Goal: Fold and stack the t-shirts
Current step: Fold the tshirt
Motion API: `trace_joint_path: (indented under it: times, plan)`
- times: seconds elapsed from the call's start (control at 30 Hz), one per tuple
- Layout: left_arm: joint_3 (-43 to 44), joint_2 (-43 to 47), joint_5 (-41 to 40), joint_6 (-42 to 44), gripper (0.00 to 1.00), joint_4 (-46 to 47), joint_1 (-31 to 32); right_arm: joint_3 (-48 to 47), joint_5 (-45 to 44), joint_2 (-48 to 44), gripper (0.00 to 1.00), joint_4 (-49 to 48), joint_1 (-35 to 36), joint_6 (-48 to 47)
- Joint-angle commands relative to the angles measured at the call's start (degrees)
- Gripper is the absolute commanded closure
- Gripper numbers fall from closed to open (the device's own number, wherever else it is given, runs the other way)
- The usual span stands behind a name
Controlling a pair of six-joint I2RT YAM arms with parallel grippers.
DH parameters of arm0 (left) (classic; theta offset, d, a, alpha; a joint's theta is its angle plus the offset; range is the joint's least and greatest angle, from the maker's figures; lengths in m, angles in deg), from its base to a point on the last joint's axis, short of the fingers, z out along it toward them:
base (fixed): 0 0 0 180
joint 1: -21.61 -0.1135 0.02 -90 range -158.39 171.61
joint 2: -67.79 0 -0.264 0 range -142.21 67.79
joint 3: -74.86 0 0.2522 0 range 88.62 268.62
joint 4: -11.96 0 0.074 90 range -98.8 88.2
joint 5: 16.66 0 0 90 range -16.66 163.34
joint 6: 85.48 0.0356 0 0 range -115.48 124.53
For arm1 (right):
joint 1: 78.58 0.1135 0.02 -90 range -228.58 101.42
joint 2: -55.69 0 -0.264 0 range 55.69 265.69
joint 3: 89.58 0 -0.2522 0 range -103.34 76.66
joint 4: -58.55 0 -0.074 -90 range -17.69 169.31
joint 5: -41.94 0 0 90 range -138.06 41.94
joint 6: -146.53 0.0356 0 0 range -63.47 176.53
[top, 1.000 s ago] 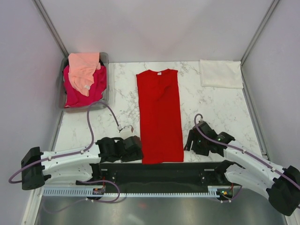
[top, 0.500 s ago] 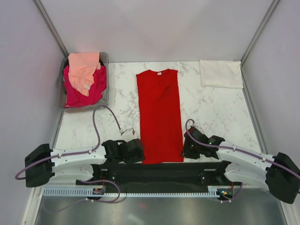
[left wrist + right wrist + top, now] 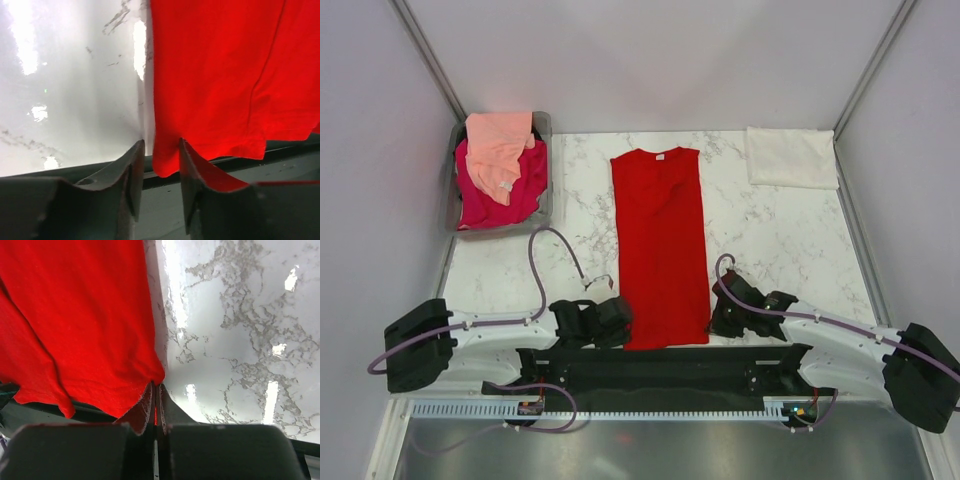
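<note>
1. here we find the left gripper (image 3: 161, 147) down at the near left corner of the red t-shirt (image 3: 660, 240). its fingers stand apart, and the hem corner sits in the gap between them, not yet pinched.
2. the right gripper (image 3: 156, 388) is at the near right corner, fingers pressed together with a sliver of red hem caught between them.
3. the shirt lies flat on the marble table (image 3: 770, 240) as a long strip between the two grippers, running away from them with the neck end farthest.
4. well beyond the right gripper and off to its right, we see a folded cream-white t-shirt (image 3: 790, 157).
5. well beyond the left gripper and off to its left, a grey bin (image 3: 548, 180) holds a magenta-pink t-shirt (image 3: 485, 200) with a peach t-shirt (image 3: 500, 145) draped over it.
</note>
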State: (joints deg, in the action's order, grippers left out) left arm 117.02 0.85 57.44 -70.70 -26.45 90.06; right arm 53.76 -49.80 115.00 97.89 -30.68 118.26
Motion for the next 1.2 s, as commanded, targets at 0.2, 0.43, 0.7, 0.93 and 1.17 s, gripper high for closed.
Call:
trace_joint_path:
  times: [0.2,0.43,0.7,0.93,1.17]
  plan:
    - [-0.01,-0.74,-2.29,-1.60,0.98,4.00,0.20,0.40,-2.74,0.81,1.00,2.44,0.35,-0.39]
    - [6.73,6.64,-5.10,-1.25,0.98,-6.54,0.11,-11.01,-7.92,-0.33,1.00,12.99,0.35,-2.05]
    - [18.61,5.95,-12.06,9.38,0.98,-13.94,-7.52,-30.53,-18.47,9.58,1.00,21.35,-2.80,-11.36]
    - [28.62,-1.17,-6.78,21.42,0.98,-10.52,-20.79,-44.68,-19.09,21.96,1.00,20.56,-11.06,-19.98]
    - [38.03,-14.71,-0.10,29.16,0.98,-6.91,-30.91,-59.71,-18.13,34.54,1.00,19.42,-17.57,-26.66]
